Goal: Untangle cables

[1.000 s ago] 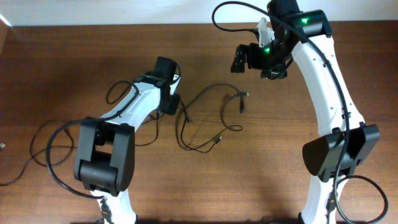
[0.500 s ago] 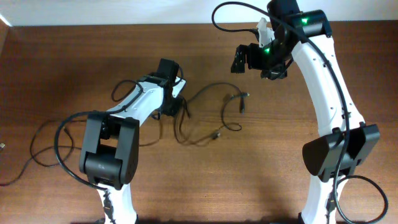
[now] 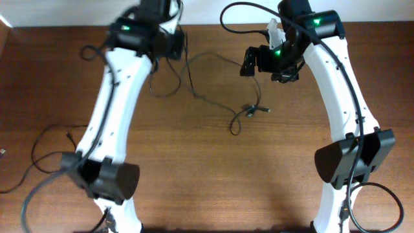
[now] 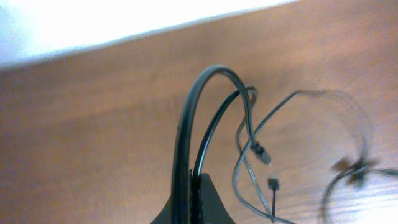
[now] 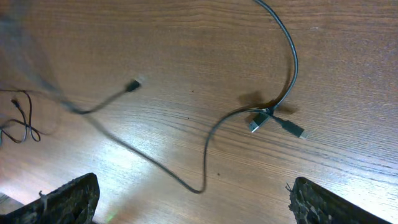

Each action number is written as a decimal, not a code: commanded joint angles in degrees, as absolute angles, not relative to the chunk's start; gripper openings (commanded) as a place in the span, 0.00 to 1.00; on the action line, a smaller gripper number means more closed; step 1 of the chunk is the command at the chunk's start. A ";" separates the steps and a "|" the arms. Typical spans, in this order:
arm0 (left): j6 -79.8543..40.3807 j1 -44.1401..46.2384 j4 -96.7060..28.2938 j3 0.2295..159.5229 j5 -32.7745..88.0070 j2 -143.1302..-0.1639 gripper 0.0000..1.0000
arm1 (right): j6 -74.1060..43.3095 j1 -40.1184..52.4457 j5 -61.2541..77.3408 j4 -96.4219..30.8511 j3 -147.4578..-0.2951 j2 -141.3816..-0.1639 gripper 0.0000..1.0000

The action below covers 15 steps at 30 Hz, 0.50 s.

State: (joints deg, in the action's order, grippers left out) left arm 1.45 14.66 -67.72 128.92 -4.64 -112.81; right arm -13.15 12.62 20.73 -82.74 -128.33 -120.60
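A brown wooden desk [image 3: 194, 184] runs back to a pale wall. On it the cables [image 3: 220, 103] are thin black cords. They look light and limp, so they should follow any pull and offer no stiffness to push against. Their smooth jackets may slip through a loose pinch. They meet in a small knot [image 5: 266, 114] just below and ahead of the right fingers [image 3: 254, 63], with plug ends [image 5: 297, 130] poking out beside it. From there a strand rises towards the left fingers [image 3: 176, 45] at the far edge. These are closed and appear to pinch that strand, with more cord dangling beneath them. The right fingers are spread wide and hold nothing. A good hold is probably on a strand close beside the knot or just behind a plug, where the harder body stops slipping
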 commanded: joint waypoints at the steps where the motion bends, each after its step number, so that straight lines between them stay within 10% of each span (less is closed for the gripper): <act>1: 0.40 14.52 -70.87 136.38 -0.19 -108.64 0.00 | -12.21 12.45 19.20 -82.70 -128.44 -120.07 0.99; 15: -1.80 14.52 -71.11 139.39 -24.29 -98.10 0.00 | -12.21 12.45 18.76 -82.72 -128.44 -120.07 0.98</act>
